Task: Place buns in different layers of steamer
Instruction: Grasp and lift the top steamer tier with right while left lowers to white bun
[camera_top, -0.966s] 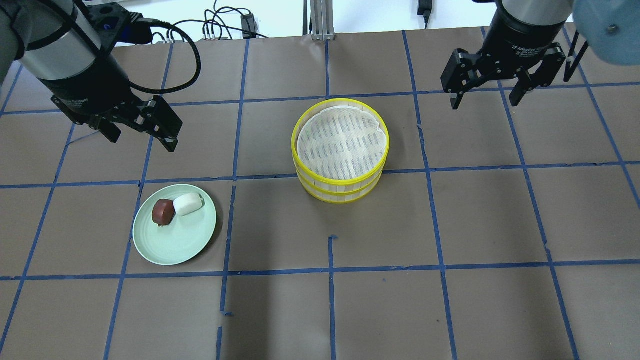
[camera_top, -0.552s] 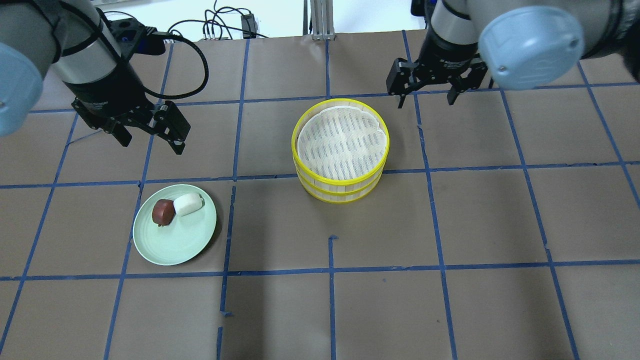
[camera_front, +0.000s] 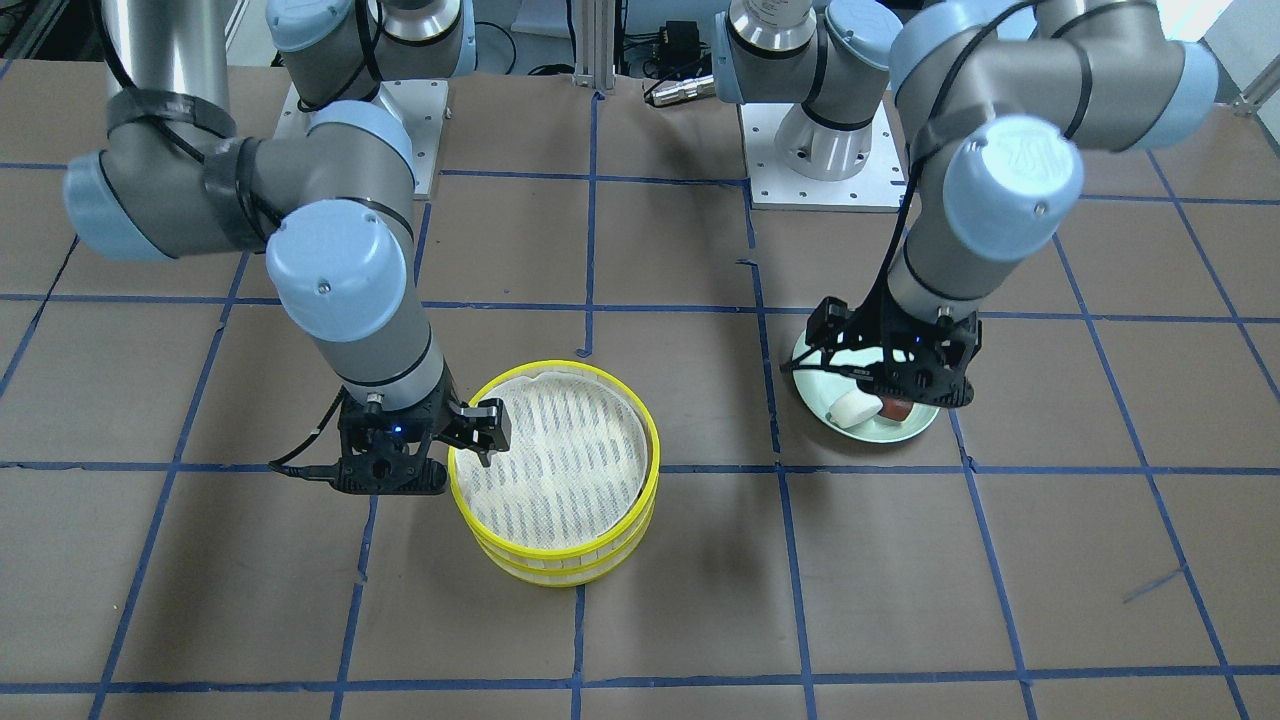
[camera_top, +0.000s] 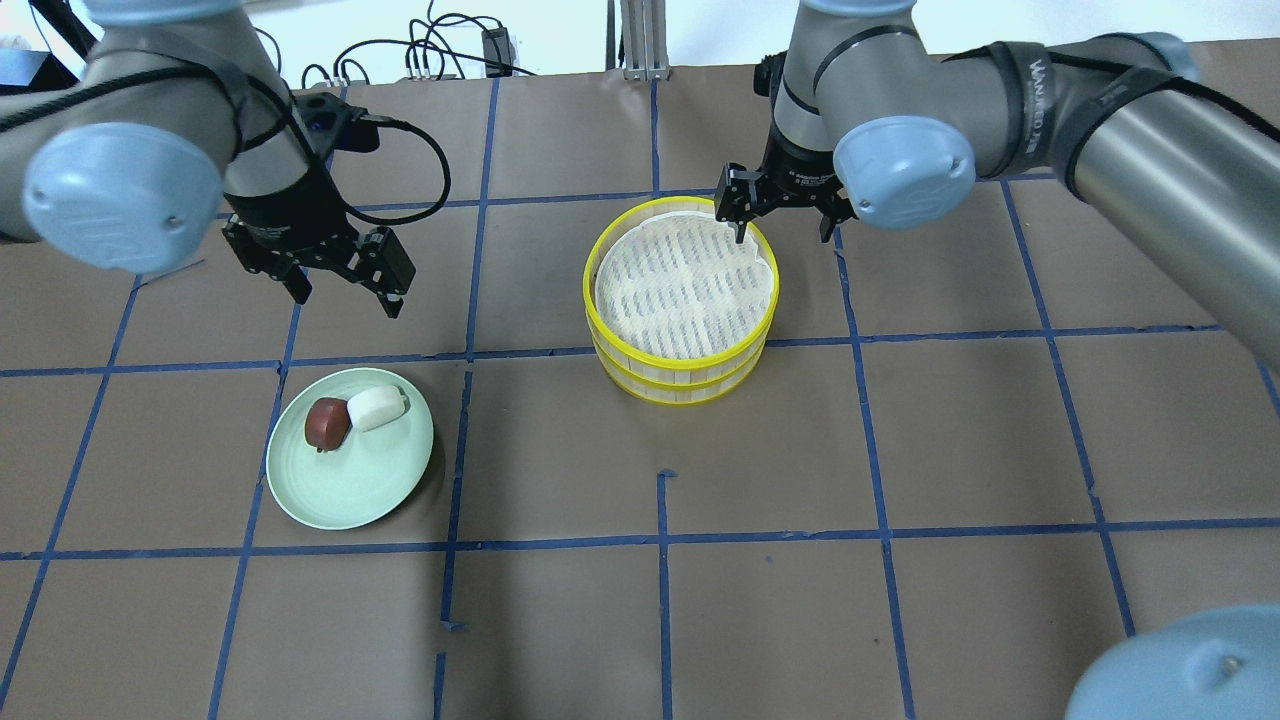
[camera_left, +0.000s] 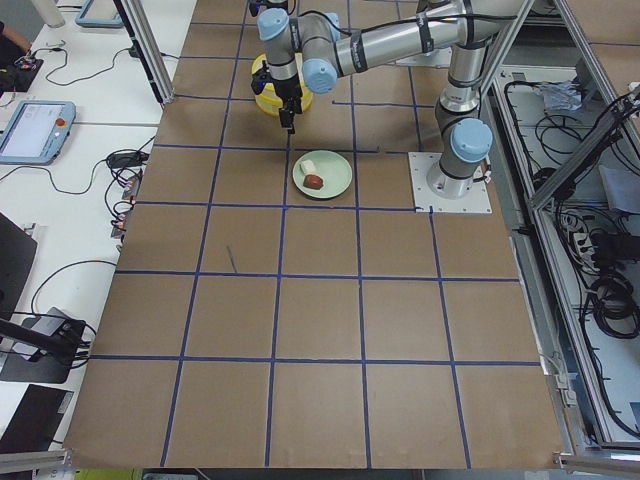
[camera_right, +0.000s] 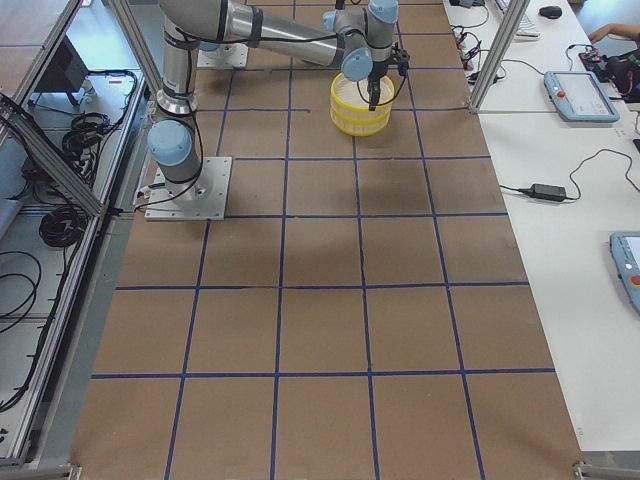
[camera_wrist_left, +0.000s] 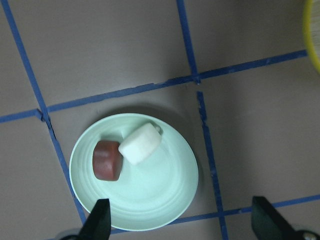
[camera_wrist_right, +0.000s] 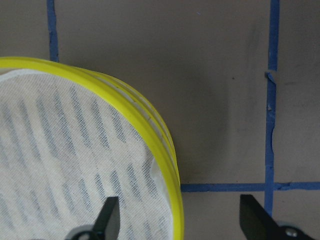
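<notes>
Seen from overhead, a brown paper-covered table (camera_top: 900, 450) is marked into squares with blue tape. Just toward 12 o'clock from the table's centre, two round steamer trays with yellow rims are stacked, the top tray (camera_top: 587, 290) sitting squarely on the bottom tray (camera_top: 685, 390). A white perforated cloth (camera_top: 680, 290) lines the top tray, and no bun lies on it. At about 8 o'clock from the stack, well apart from it, is a pale green plate (camera_top: 350, 495). Both buns rest on the plate's 11 o'clock part: the brown bun (camera_top: 326, 423), and the white bun (camera_top: 376, 408) touching it at its 2 o'clock side. The left gripper (camera_top: 345, 285) hangs in the air at 12 o'clock of the plate, its fingers spread wide and holding nothing. Its wrist camera looks straight down on the plate and both buns. The right gripper (camera_top: 783, 222) is low at the 1 o'clock edge of the stack, also spread and empty. One fingertip is over the cloth inside the top tray and the other is outside the wall, so the yellow rim lies between them. Whether either fingertip touches the tray cannot be told.
</notes>
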